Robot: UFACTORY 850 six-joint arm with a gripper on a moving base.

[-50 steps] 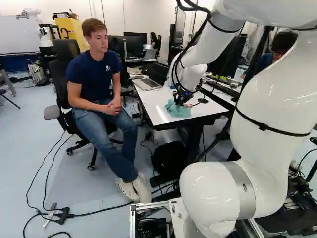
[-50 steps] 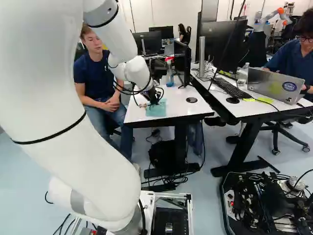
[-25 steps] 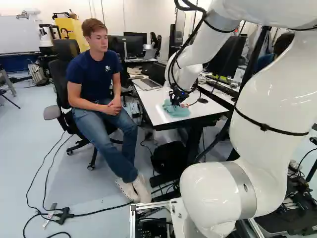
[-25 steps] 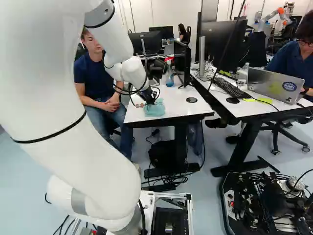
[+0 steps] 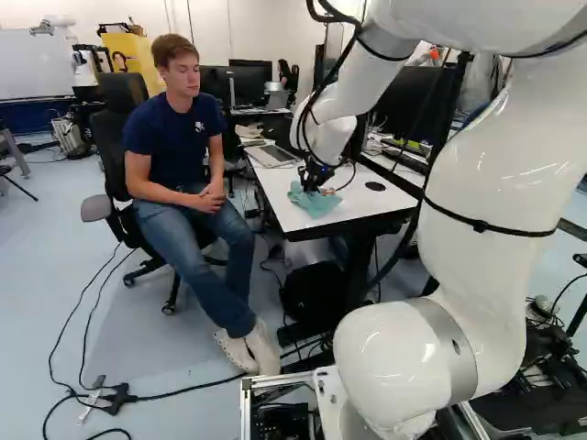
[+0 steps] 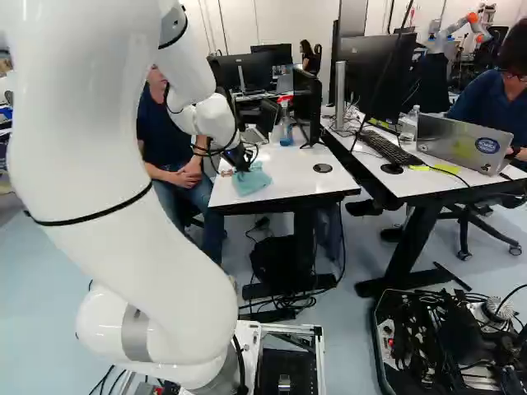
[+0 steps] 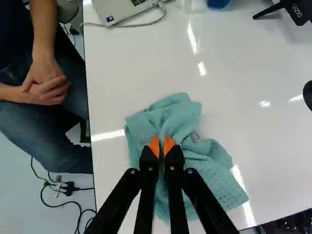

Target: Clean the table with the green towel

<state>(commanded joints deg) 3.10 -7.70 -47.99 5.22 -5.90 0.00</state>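
"While the robot arm point(image 5: 500, 170) leans over the white table point(image 5: 371, 213) in the left base view, where's the towel?"

"Right under the black two-finger gripper point(image 5: 314, 180), crumpled on the near part of the tabletop. That's the green towel point(image 5: 315, 204). An open laptop point(image 5: 272, 157) sits farther back, by the table's left edge."

"And in the right base view?"

"Same bunched cloth, below the fingertips, left of the round black disc point(image 6: 323, 168). Past them stands a spray bottle point(image 6: 286, 132) of blue liquid, with a black monitor point(image 6: 306, 103) just beside it."

"Is it actually gripping the thing? Check the wrist view."

"It is. The gripper point(image 7: 161, 145) has its orange pads point(image 7: 154, 146) closed in on a raised fold, pinching the towel from both sides. The rest spreads in creases ahead of and beneath the fingers, one flap reaching toward the table's near edge. Cloth and left edge are apart, with white tabletop between."
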